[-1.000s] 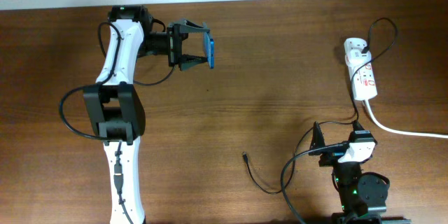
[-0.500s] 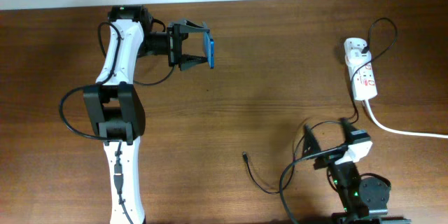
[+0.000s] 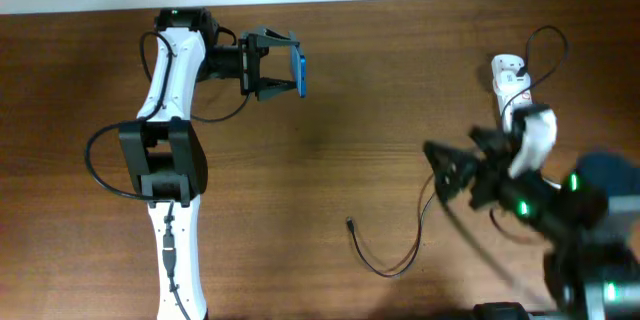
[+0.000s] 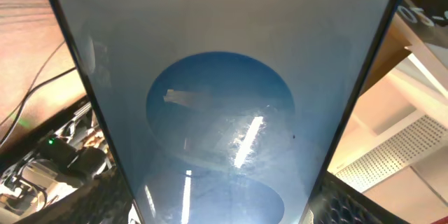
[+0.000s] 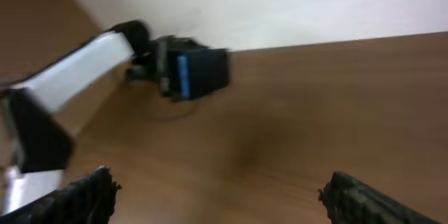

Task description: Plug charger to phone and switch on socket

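Observation:
My left gripper (image 3: 285,70) is shut on the phone (image 3: 300,70) and holds it on edge above the table's far left. The phone's blue screen (image 4: 224,98) fills the left wrist view. The charger's black cable (image 3: 395,260) lies loose on the table at the front middle, its plug tip (image 3: 350,223) pointing to the far side. The white socket strip (image 3: 512,85) lies at the far right, partly covered by my right arm. My right gripper (image 3: 447,172) is open and empty, raised over the table left of the socket; its view is blurred and shows the phone (image 5: 183,75) far off.
The socket's thick white cord is hidden behind my blurred right arm. A thin black cable loops at the socket's far end (image 3: 550,45). The left arm's base and cables (image 3: 165,210) stand at the front left. A pale wall edge runs along the table's far side.
My right arm has risen from its folded rest pose at the front right and swung up and left over the table, gripper open. The left arm and phone have not moved.

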